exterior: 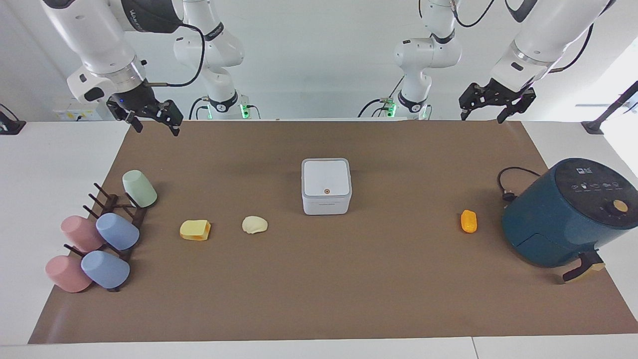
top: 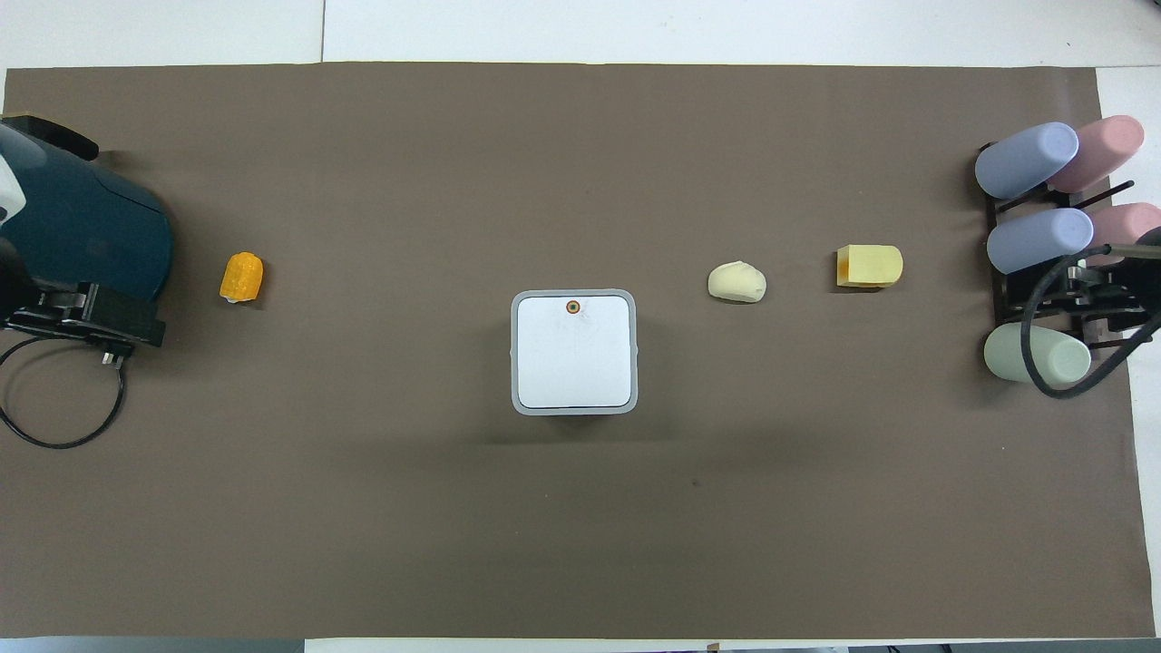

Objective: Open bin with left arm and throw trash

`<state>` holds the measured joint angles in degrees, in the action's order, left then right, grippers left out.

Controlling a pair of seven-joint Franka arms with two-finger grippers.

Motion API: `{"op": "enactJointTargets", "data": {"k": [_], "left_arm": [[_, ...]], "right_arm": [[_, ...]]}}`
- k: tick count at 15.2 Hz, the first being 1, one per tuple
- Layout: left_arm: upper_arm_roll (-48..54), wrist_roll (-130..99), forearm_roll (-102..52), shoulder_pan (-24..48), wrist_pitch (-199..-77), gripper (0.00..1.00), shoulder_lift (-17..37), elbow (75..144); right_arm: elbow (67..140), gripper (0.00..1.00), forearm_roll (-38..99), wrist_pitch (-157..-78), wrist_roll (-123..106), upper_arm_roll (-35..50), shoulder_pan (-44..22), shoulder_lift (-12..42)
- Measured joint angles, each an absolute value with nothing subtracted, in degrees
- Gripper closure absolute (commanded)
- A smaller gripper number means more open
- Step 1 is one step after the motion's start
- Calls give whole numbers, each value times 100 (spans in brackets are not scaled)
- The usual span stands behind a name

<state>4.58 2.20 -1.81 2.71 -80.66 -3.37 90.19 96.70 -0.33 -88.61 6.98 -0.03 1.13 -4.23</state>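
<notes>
At table centre, bin: small white-grey cube-shaped plastic bin with rounded corners, square lid down flat, tiny orange dot on the lid edge farther from the robots.
Trash, wedge: yellow wedge-shaped piece lying toward the right arm's end, near the cup rack.
Trash, shell: cream shell-shaped lump between wedge and bin, apart from both.
Trash, oblong: orange oblong piece toward the left arm's end, just beside the dark-teal air fryer, not touching.
Room: brown mat bare on all sides of the bin; all trash sits slightly farther from the robots than the bin.
Edges: pastel cups on dark rack at the mat's right-arm end; fryer plus black cord at the left-arm end.
Left end effector: raised over the mat's left-arm end, fingers spread, nothing held.
Right end effector: raised over the mat's right-arm end by the rack, fingers spread, nothing held.
</notes>
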Motion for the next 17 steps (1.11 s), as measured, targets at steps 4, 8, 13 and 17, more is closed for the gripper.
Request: {"op": "enactJointTargets", "data": {"k": [4,8,13,17], "left_arm": [[458,222,-181,271,-8074,0,-338,9016],[439,222,-182,266,-8410,0,-347,9016],[450,66,-186,274,-8439,0,-352,9024],[544,-494,-189,465,-8438,100,-373,9085]], "right_arm": [[9670,0,-33,-9007,698,-3,113,-422],[9670,0,-33,-9010,698,-3,113,-422],[9679,0,-33,-9002,698,-2,113,-422],[9683,0,-33,-8852,698,5,110,-423]]}}
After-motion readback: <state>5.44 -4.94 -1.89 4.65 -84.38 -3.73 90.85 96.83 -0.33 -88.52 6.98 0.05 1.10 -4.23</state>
